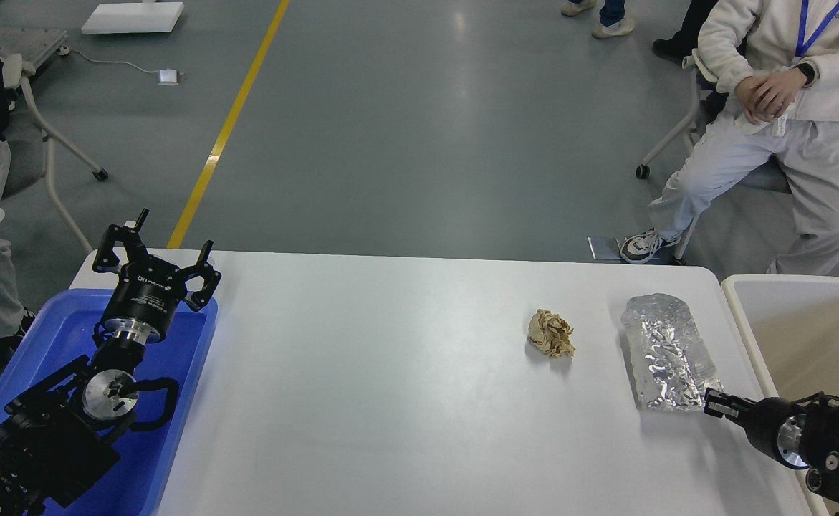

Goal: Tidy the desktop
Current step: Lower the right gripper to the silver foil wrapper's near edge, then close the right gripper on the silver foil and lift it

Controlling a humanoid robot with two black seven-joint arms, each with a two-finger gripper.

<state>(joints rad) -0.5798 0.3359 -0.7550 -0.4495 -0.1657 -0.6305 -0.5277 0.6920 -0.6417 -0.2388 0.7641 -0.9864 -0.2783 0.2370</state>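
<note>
The white desktop [390, 401] fills the lower middle of the head view. A crumpled brown paper ball [552, 333] lies on it right of centre. A silver foil bag [666, 351] lies flat further right, near the right edge. My left gripper [155, 252] is open and empty, above the far end of the blue tray [46, 337] at the desktop's left edge. My right gripper [713, 405] comes in from the lower right. Its dark tip is at the near right corner of the foil bag, and its fingers cannot be told apart.
A beige-white tub [806, 337] stands just off the desktop's right edge. A seated person [784, 122] is beyond the far right corner. Wheeled chairs [46, 150] stand at the far left. A yellow floor line [229, 122] runs beyond the desktop.
</note>
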